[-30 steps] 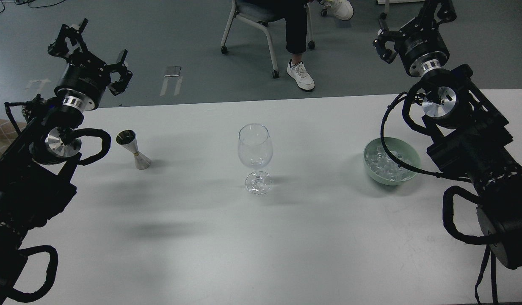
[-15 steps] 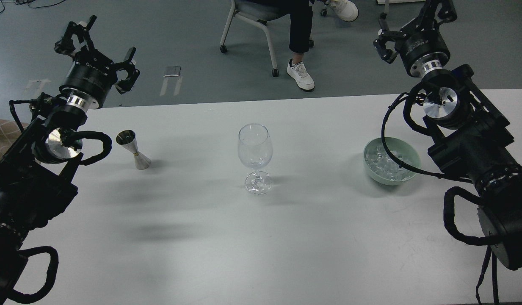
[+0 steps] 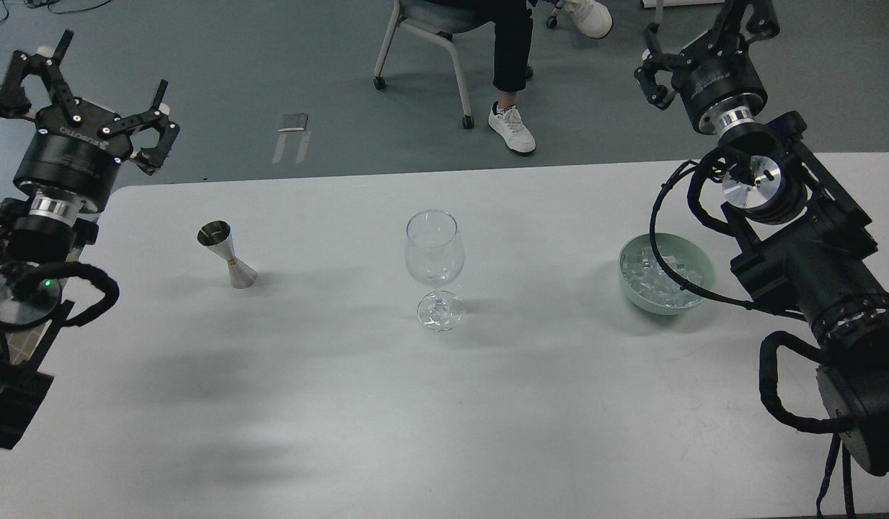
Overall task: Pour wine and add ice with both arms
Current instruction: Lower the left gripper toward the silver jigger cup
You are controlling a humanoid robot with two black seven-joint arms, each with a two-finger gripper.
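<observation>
white table [image 3: 343,404]: ice [image 3: 657,277] well below spread right pincer [image 3: 693,32], left pincer [image 3: 83,86] spread too

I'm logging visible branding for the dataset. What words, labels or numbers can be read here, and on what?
Nothing reads clearly.
Left claw: pale lettering on its round black body, too blurred to read.
Right claw: small pale print on its body, too small to read.
Jigger, wine glass, green bowl: no markings visible.
</observation>
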